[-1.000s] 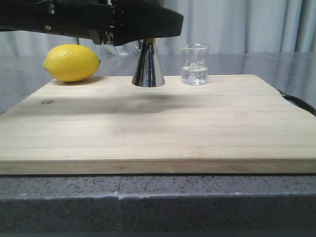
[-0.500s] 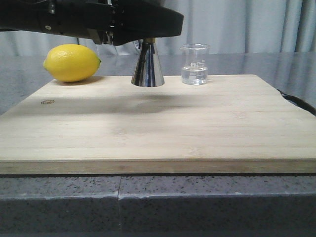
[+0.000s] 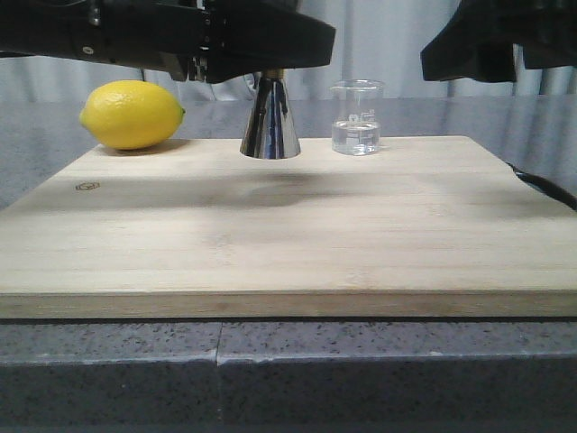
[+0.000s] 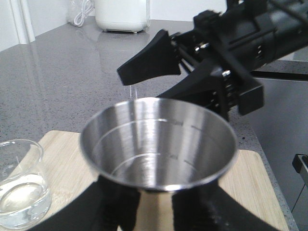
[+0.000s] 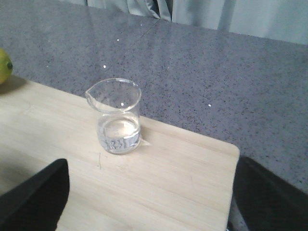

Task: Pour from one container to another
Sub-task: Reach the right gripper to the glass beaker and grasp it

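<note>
Surface: pale wooden cutting board (image 3: 288, 225) lying flat on a grey speckled stone counter (image 3: 288, 370); a seam runs through the counter's front edge below the board.
Room: grey curtains (image 3: 388, 45) hang behind the counter; in the left wrist view a white appliance (image 4: 122, 14) stands at the far end of the counter, well apart from the board.
Lemon: yellow lemon (image 3: 132, 115), at the board's far left corner; whether it rests on the board or just behind it cannot be told.
Left gripper: left gripper (image 4: 154, 211) closed on the jigger (image 3: 270, 117), dark fingers (image 4: 113, 207) pressed to either side of its narrow waist; base just above the board's far edge, near the middle.
Jigger: shiny steel, upright, cone flaring downward; upper cup shows inner level lines and looks empty, though the bottom is blurred.
Beaker: small clear glass beaker (image 3: 356, 117) standing upright on the board's far edge, just right of the jigger, apart from it; pour lip, white printed marks, clear liquid in about the lower third. Nothing touches it.
Right gripper: right gripper (image 4: 166, 77) high above the board's right half, jaws spread wide, holding nothing.
</note>
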`<act>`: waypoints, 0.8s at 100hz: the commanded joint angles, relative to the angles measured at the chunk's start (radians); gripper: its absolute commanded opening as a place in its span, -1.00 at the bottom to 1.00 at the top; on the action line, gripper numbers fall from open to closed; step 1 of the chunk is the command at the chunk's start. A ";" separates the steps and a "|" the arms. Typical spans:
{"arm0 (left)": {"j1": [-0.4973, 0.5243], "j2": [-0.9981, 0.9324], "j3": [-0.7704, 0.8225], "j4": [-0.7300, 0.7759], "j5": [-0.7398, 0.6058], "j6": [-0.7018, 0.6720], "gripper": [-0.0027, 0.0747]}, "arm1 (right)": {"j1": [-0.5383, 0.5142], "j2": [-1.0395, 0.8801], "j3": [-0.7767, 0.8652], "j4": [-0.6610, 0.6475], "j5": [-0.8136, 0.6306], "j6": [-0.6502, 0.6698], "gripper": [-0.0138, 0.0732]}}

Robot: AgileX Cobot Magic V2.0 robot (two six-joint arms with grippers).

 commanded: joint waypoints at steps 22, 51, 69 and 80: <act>-0.011 -0.040 -0.031 -0.083 0.100 -0.010 -0.32 | -0.034 0.155 -0.003 -0.276 -0.408 0.222 0.76; -0.011 -0.040 -0.031 -0.083 0.100 -0.010 -0.32 | -0.061 0.304 -0.036 -0.364 -0.551 0.236 0.76; -0.011 -0.040 -0.031 -0.083 0.100 -0.010 -0.32 | -0.067 0.377 -0.104 -0.382 -0.537 0.250 0.76; -0.011 -0.040 -0.031 -0.083 0.100 -0.010 -0.32 | -0.068 0.410 -0.139 -0.405 -0.532 0.252 0.76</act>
